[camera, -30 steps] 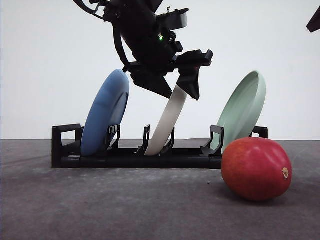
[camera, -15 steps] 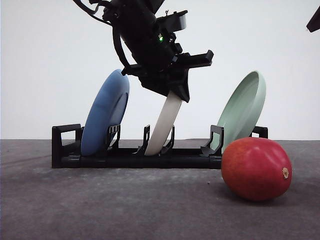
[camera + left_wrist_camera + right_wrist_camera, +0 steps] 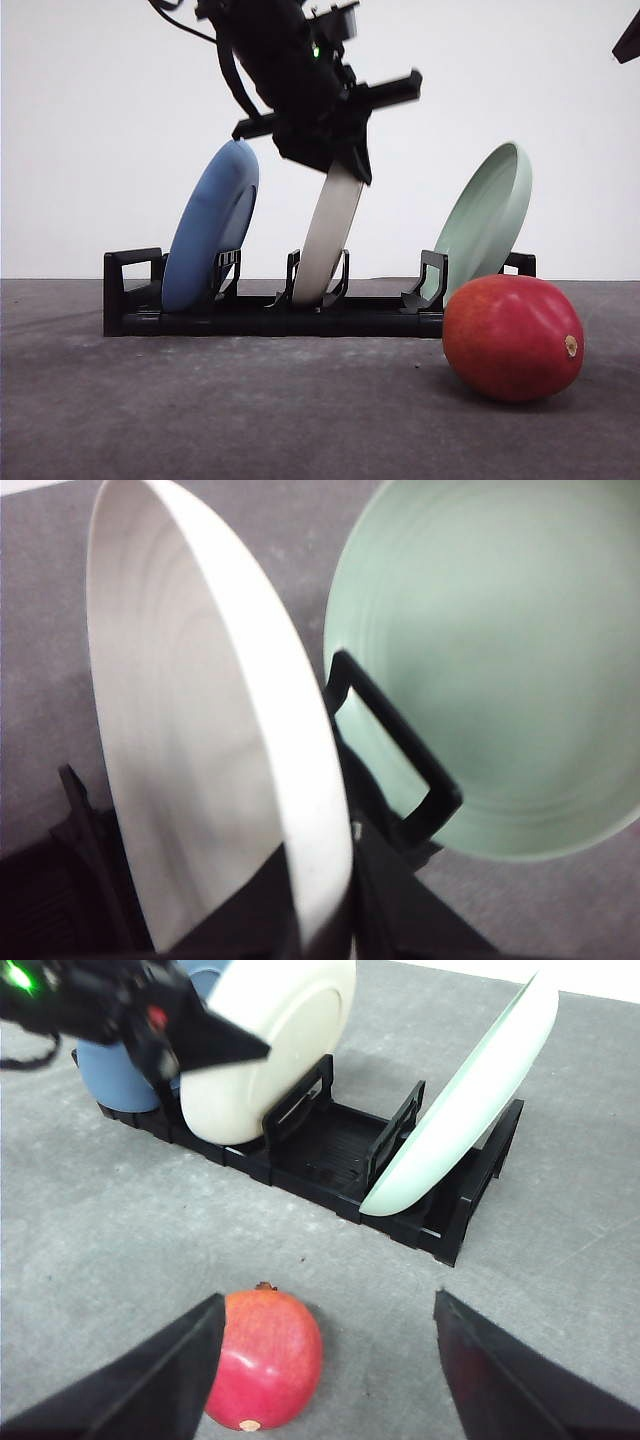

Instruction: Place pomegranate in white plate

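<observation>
— Where is the pomegranate (image 3: pixel 513 338)?

— On the grey bench (image 3: pixel 200 410), at the right end of the black rack (image 3: pixel 260 315), just in front of the pale green plate (image 3: pixel 486 222) — its pale stem spot faces right in the front view. Seen from the right wrist, the fruit lies well apart from the rack, nearer that camera.

— And the white plate (image 3: pixel 331 238)?

— Standing on edge in the rack's middle slot, nearly upright with its top tipped a little to the right. The blue plate (image 3: pixel 211 224) leans in the left slot, the green one in the right.

— The left tool (image 3: pixel 345 172)?

— It sits at the white plate's upper rim, clamped on it: the left wrist view has the rim running straight down between the black fingers (image 3: pixel 400 920).

— The right tool (image 3: pixel 325 1375)?

— Its two dark fingers stand wide apart with nothing between them, hovering over the bench; the pomegranate lies beside the one finger (image 3: pixel 160 1380), though whether they touch I cannot tell.
</observation>
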Motion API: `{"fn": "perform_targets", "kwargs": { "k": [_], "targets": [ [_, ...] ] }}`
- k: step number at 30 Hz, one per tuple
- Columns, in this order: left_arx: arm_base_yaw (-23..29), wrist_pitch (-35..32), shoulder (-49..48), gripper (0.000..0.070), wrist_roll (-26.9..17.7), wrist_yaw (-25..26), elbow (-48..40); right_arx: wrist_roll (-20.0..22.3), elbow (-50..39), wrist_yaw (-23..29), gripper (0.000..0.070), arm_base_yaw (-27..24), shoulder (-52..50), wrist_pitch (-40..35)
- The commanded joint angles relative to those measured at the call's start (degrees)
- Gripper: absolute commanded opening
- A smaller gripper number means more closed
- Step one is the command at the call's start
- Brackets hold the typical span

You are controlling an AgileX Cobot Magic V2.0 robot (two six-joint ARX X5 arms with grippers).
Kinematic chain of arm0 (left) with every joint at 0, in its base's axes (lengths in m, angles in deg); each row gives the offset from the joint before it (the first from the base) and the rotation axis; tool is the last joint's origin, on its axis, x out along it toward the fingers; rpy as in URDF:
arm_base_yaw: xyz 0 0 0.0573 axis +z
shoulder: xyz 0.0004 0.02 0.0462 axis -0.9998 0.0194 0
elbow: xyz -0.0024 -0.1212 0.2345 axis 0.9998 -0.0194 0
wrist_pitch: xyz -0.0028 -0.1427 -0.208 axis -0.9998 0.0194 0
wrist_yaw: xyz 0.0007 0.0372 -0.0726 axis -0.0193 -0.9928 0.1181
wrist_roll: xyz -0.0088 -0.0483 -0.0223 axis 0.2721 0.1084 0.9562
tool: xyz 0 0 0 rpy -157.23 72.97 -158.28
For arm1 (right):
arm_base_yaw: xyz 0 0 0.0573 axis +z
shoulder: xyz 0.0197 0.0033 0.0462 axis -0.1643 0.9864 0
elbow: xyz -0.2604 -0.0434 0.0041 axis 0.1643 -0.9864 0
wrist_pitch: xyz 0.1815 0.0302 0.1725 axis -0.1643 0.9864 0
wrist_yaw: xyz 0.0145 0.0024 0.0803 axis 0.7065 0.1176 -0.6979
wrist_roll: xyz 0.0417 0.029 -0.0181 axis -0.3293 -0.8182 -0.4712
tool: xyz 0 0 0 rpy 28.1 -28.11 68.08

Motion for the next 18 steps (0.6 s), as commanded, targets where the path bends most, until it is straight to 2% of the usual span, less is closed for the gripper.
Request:
{"fn": "perform_targets", "kwargs": {
  "k": [1,11,18],
  "targets": [
    [-0.5,-0.9,-1.1,0.0013,2.3,0.0,1.3,0.4,0.8,0.0,0.0418,0.3,0.2,-0.6],
    [-0.5,0.1,-7.2,0.0013,7.1,0.0,1.3,0.3,0.8,-0.1,0.0418,0.3,0.2,-0.6],
    [-1.5,8.2,-13.9,0.0013,7.5,0.9,1.3,0.4,0.8,-0.1,0.0418,0.3,0.2,-0.5]
  ]
}}
